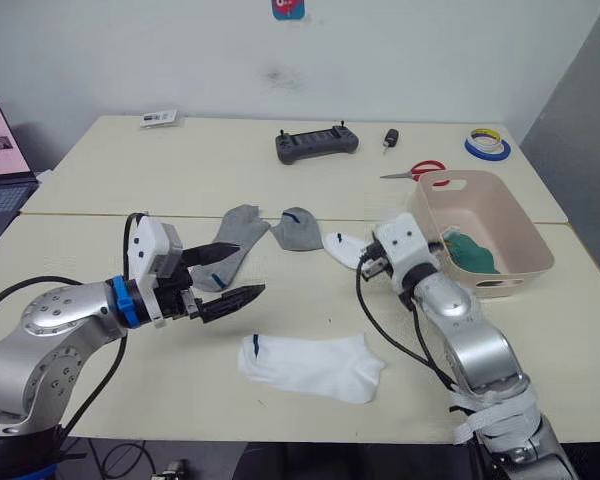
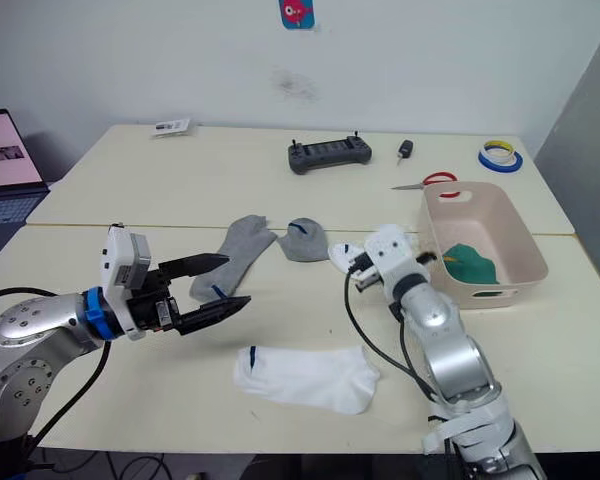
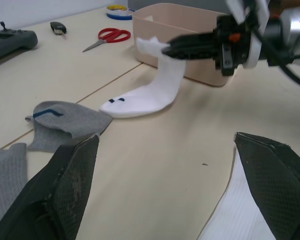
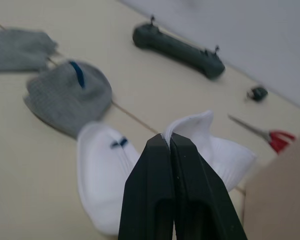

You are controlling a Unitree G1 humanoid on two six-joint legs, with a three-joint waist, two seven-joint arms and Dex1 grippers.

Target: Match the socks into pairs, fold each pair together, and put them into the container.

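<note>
The white sock (image 3: 155, 92), pinched at its cuff by the clenched right gripper (image 4: 169, 142), is trailing on the table (image 1: 130, 170) beside the pink container (image 1: 525, 245). It probably needs laying squarely over its mate, the flat white sock (image 1: 310, 365). The left gripper (image 1: 220, 290), jaws spread and holding nothing, is hovering above the table. The right wrist view is revealing the grip, hidden from the head views; these alone are showing the green socks (image 1: 472, 255) inside the container.

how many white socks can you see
2: one white sock lies flat on the near table; the other white sock hangs pinched in the right pincer beside the container. None seems hidden.
</note>
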